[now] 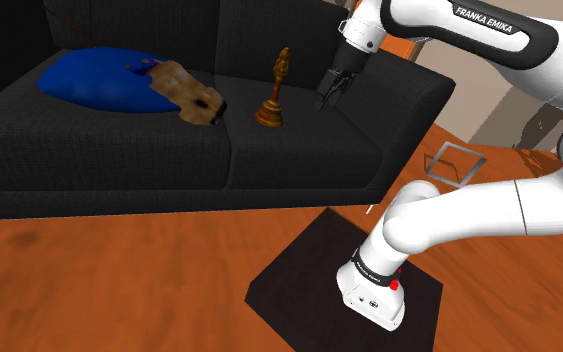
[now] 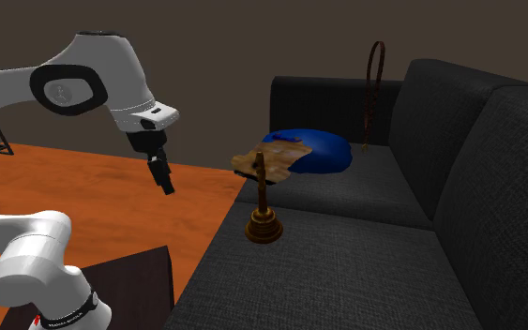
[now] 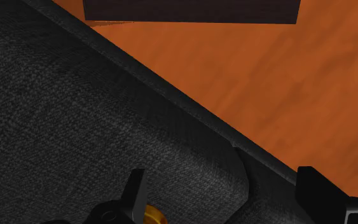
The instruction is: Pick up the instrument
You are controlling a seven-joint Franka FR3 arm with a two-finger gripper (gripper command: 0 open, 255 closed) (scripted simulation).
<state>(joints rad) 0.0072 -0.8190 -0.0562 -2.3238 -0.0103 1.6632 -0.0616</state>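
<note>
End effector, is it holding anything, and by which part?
Nothing is held: the end effector is open, apart from the golden bell on the couch.

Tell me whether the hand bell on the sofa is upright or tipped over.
Upright: the hand bell rests on its flared brass mouth on the sofa seat, handle pointing up.
</note>
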